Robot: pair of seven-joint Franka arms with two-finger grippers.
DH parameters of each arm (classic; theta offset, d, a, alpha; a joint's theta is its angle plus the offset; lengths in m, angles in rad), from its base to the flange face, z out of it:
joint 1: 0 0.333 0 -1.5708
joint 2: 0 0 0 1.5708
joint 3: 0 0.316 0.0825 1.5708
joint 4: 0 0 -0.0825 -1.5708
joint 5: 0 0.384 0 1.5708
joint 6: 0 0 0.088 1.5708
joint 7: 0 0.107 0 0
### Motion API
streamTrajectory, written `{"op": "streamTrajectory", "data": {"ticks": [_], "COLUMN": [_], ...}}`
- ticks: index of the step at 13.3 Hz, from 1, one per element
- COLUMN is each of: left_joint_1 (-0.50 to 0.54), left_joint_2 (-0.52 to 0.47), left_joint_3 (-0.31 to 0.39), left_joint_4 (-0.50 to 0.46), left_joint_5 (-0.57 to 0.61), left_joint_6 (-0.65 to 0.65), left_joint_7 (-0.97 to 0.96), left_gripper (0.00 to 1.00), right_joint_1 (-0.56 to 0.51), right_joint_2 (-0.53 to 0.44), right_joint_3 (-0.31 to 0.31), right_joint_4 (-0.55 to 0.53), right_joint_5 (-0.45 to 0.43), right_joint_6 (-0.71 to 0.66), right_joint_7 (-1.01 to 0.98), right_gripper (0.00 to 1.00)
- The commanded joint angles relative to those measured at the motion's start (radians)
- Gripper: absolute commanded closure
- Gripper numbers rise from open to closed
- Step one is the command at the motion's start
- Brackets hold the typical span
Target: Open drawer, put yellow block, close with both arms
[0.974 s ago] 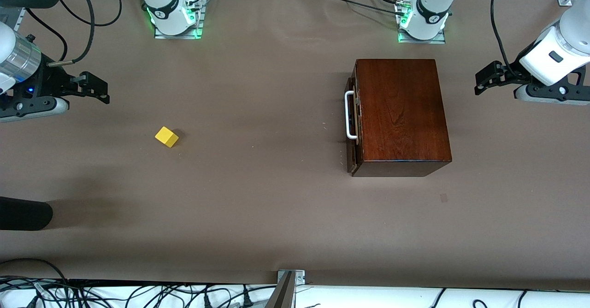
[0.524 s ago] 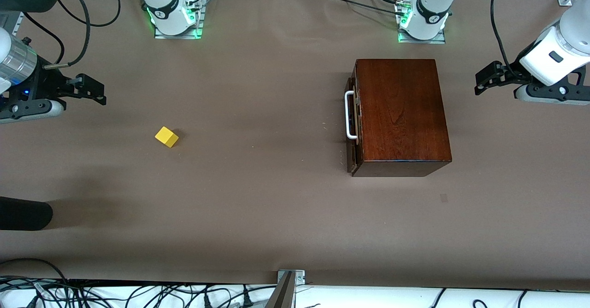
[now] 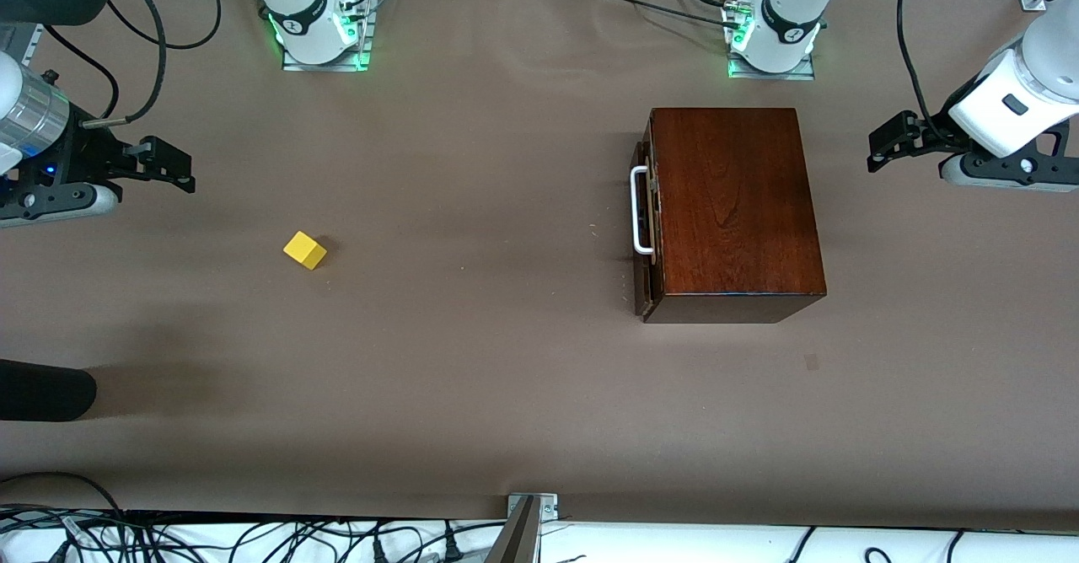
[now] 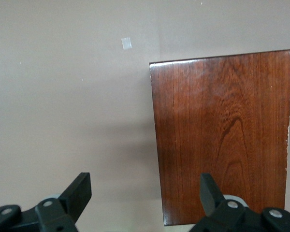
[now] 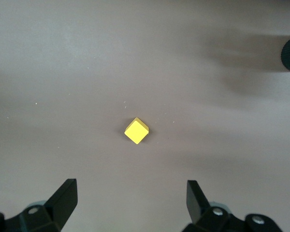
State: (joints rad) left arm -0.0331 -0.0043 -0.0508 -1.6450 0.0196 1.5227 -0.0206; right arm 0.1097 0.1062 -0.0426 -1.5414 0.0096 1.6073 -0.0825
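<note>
Both hands gape empty: right hand over the desk near the block; left hand beside the shut drawer's box.

Bare table around our yellow block on every side, open mat in front of the drawer handle, wooden box and black cylinder the lone obstacles.

Even overhead light, all views sharp; soft diffuse shadows on the brown table cover; faint sheen on the wooden box top; yellow block casts short shadow; green glow at arm bases.
</note>
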Motion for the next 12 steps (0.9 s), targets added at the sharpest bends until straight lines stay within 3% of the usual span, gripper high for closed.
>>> {"op": "streamTrajectory", "data": {"ticks": [1, 4, 7, 12], "left_joint_1": [-0.004, -0.03, -0.146, -0.345], "left_joint_2": [0.021, 0.021, 0.038, 0.111], "left_joint_3": [0.002, 0.0, 0.0, 0.0], "left_joint_4": [0.014, 0.016, 0.016, 0.016], "left_joint_5": [-0.007, -0.012, -0.035, -0.046], "left_joint_6": [-0.026, -0.024, -0.01, 0.088], "left_joint_7": [0.001, 0.007, -0.031, -0.304], "left_gripper": [0.0, 0.0, 0.0, 0.0], "right_joint_1": [-0.002, -0.002, -0.002, -0.002], "right_joint_2": [0.003, 0.003, 0.003, 0.003], "right_joint_3": [0.004, 0.004, 0.004, 0.004], "right_joint_4": [0.017, 0.017, 0.017, 0.017], "right_joint_5": [-0.002, -0.002, -0.002, -0.002], "right_joint_6": [-0.015, -0.015, -0.015, -0.015], "right_joint_7": [0.004, 0.004, 0.004, 0.004], "right_gripper": [0.0, 0.0, 0.0, 0.0]}}
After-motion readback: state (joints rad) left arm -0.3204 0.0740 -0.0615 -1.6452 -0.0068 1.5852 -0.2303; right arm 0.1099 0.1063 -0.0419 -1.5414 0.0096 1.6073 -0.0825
